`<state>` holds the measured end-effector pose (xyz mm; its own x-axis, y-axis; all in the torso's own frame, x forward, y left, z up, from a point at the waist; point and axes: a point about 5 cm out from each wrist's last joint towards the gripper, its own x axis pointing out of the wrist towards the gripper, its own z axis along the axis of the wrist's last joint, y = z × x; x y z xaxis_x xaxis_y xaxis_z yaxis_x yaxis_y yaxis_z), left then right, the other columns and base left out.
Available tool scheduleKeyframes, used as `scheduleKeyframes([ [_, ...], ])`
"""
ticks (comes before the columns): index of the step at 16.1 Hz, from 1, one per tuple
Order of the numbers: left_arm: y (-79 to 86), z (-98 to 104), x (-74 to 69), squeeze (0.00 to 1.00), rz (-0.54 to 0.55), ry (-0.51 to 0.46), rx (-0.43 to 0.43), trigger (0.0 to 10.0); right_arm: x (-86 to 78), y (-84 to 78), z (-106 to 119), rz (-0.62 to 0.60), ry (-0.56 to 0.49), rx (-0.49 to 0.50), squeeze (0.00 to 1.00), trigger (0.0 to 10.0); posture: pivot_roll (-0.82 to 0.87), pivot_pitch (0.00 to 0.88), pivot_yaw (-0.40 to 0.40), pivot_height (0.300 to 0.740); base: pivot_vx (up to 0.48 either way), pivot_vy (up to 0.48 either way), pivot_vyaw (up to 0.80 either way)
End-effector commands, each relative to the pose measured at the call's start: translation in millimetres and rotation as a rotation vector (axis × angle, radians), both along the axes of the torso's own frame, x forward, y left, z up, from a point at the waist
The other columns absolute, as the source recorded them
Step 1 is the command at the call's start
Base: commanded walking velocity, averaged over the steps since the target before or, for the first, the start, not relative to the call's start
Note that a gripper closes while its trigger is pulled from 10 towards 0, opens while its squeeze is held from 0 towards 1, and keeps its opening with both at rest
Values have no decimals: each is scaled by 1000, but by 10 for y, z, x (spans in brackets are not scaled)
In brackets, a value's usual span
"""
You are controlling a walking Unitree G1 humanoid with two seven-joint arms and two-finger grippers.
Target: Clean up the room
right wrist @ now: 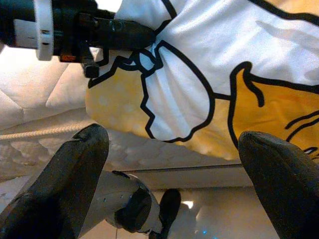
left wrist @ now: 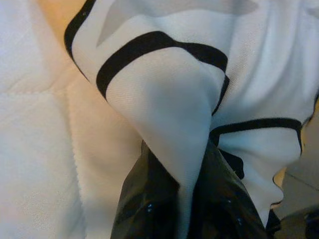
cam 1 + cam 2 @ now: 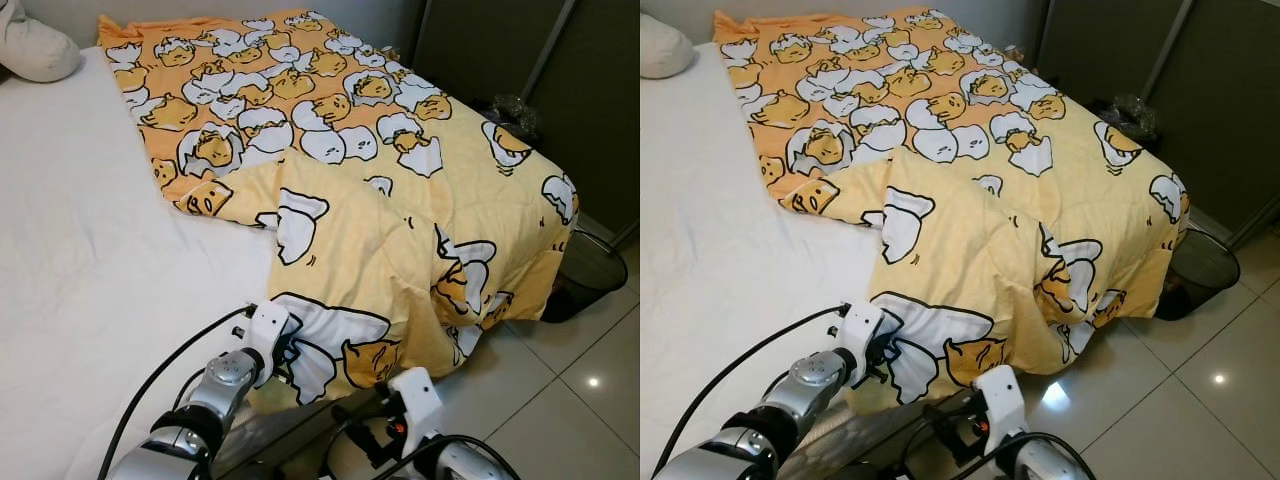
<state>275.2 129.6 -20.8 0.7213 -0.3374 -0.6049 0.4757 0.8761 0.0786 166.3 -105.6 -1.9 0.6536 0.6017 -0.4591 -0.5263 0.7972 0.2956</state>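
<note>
A yellow and orange cartoon-print blanket (image 3: 380, 200) lies rumpled over the right half of the white bed (image 3: 90, 270), its near corner hanging off the foot edge. My left gripper (image 3: 285, 352) is shut on that near corner; in the left wrist view the cloth fold (image 2: 174, 129) is pinched between the black fingers (image 2: 144, 199). My right gripper (image 1: 172, 149) stands open just below the bed's edge, its fingertips (image 1: 82, 149) apart under the hanging corner (image 1: 199, 84). From the right wrist view, the left gripper (image 1: 137, 37) shows holding the cloth.
A pillow (image 3: 35, 45) lies at the bed's far left corner. A dark mesh basket (image 3: 585, 275) stands on the tiled floor to the right, under the blanket's overhang. Dark cabinet doors (image 3: 560, 70) line the right wall.
</note>
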Motion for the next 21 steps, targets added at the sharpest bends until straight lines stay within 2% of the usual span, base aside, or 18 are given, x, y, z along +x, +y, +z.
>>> scheduleKeyframes([
  [1, 5, 19, -12, 0, -80, -30, 17, 10000, 24, 1, -9, 4, -7, -4, 0, 10000, -62, 0, 32, 740, 0, 0, 0],
  [2, -3, 24, -34, 0, -137, -34, 3, 10000, 42, -5, -14, 5, -9, -6, 0, 10000, -61, 0, 32, 740, 0, 0, 0],
  [4, 26, 29, -61, 0, -220, -56, 32, 10000, 81, -47, -27, 6, -14, -16, 0, 10000, -51, 0, 29, 740, 0, 0, 0],
  [6, 76, 42, -53, 0, -202, -60, 11, 10000, 91, -52, 1, 49, -12, 8, 0, 10000, -49, 0, 26, 740, 0, 0, 0],
  [9, 55, 55, -63, 0, -228, -65, -23, 10000, 44, -48, -6, 83, -2, 11, 0, 10000, -50, 0, 20, 740, 0, 0, 0],
  [15, 44, 89, -22, 0, -221, -100, -5, 10000, 100, -67, 3, 72, -15, 21, 0, 10000, -60, 0, 31, 740, -90, 0, 0],
  [21, -24, 65, -73, 0, -264, -117, 4, 10000, 84, -70, -12, 86, -3, 22, 0, 10000, -62, 0, 24, 740, -139, 0, 0],
])
